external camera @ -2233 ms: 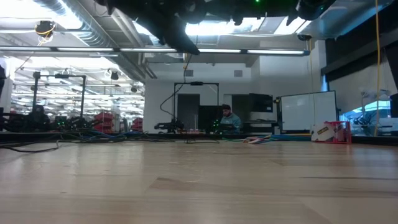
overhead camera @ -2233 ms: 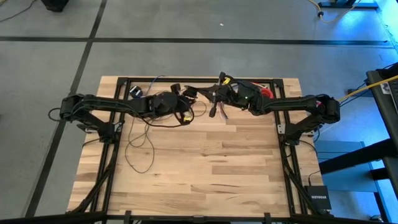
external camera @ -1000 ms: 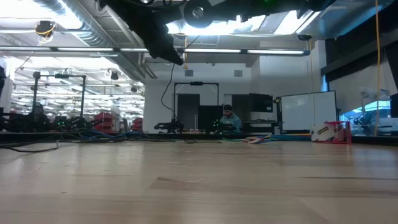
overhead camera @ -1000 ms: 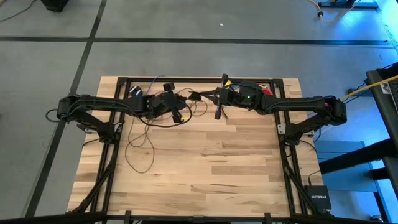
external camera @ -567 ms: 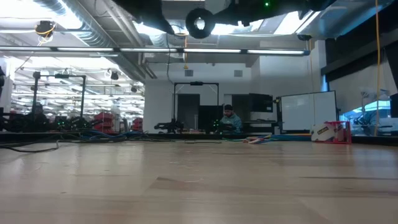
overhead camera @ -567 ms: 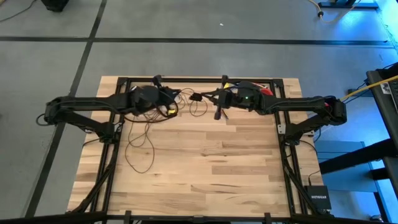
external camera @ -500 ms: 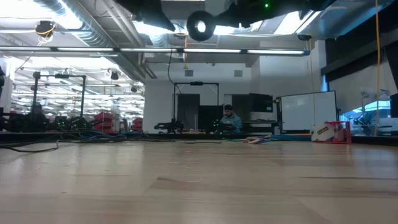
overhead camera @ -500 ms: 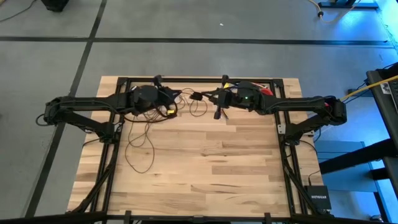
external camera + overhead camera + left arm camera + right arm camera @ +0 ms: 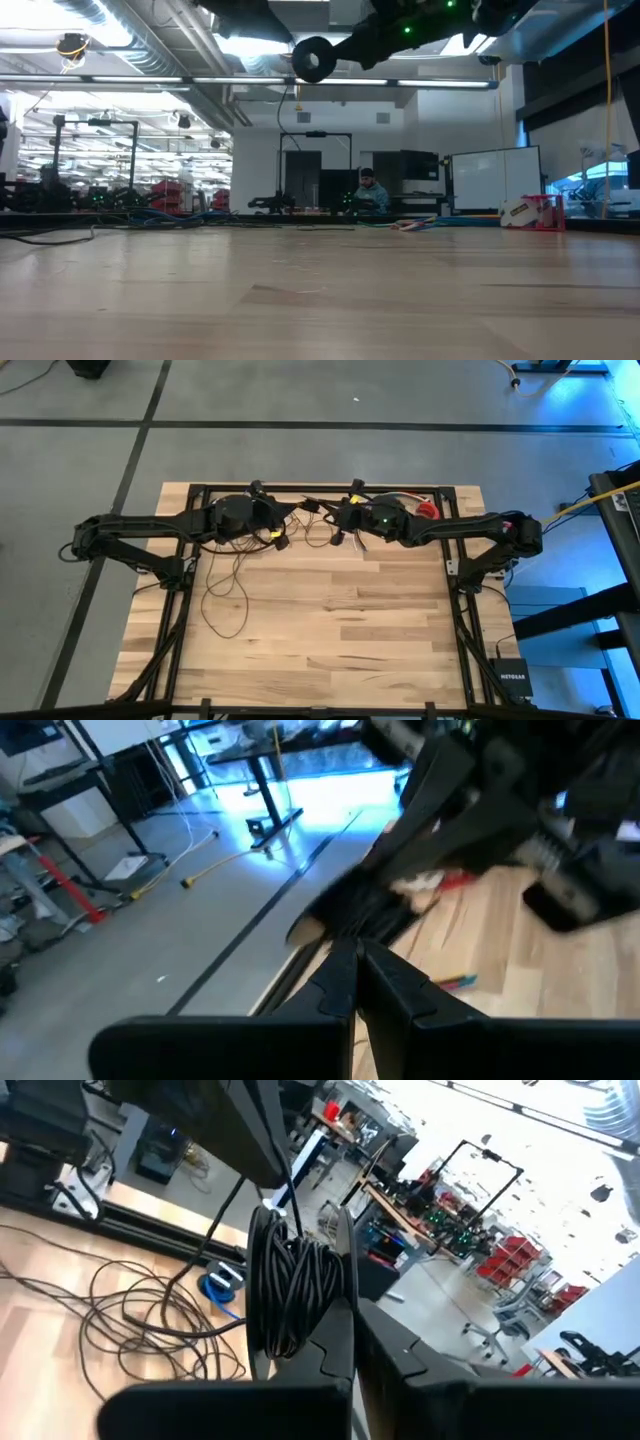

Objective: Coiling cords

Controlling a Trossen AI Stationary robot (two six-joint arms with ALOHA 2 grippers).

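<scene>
Wooden table (image 9: 330,630) first: it fills the middle of the high view, and we hold both arms above its far edge, reaching toward each other from the two sides.

Our left gripper (image 9: 272,520) and right gripper (image 9: 340,520) are close together there, not touching. The right wrist view shows the right gripper pinching a black spool with wound turns of the cord (image 9: 293,1285); the spool sits at the tips of the two dark fingers. One strand goes up from the spool toward the left arm. The left fingers (image 9: 345,982) are pressed together, and we judge that they pinch this strand, though that view does not show the wire clearly.

Much of the cord is not coiled yet. Loose loops (image 9: 226,592) lie on the left part of the table, below the left arm, and more loops (image 9: 150,1325) lie on the wood just beside the spool. The spool is high in the low view, at the right gripper's fingertips.

Several things can go wrong from here:
- If the left gripper pulls the strand too hard, the spool may slip out of the right fingers and the turns come loose.
- The loose loops cross each other; when they are lifted, they can make a knot.
- The held spool may turn and catch a loop or a finger.
- The two grippers work very near, so a wrong turn can make them collide.
</scene>
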